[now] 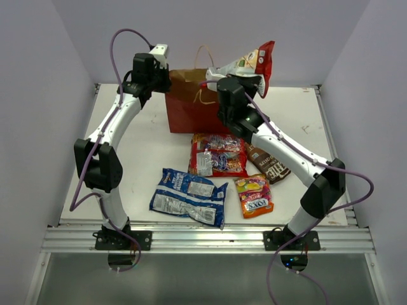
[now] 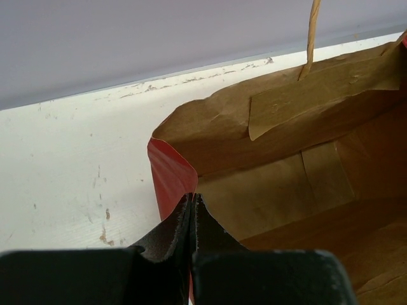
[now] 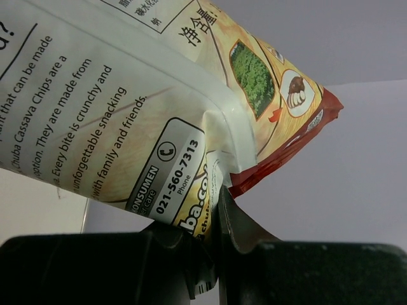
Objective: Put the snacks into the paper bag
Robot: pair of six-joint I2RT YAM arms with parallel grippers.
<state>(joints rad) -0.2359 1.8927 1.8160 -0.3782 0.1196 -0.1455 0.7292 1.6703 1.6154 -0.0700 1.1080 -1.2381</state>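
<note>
The red paper bag (image 1: 191, 111) stands upright at the back of the table, its brown inside (image 2: 286, 184) open to the left wrist view. My left gripper (image 2: 192, 198) is shut on the bag's left top edge (image 1: 168, 86), where the red wall (image 2: 166, 178) runs in between the fingers. My right gripper (image 3: 213, 190) is shut on the lower corner of the white-yellow-red snack bag (image 3: 127, 95). That packet (image 1: 251, 63) hangs in the air just above and to the right of the bag's mouth. No packet shows in the part of the bag's inside that I see.
In front of the bag, several snacks lie flat on the white table (image 1: 140, 146): a red candy bag (image 1: 218, 154), a brown chip bag (image 1: 267, 162), a blue-white packet (image 1: 189, 196) and a small orange candy bag (image 1: 254, 196). A thin handle (image 2: 311, 32) rises from the bag's far rim.
</note>
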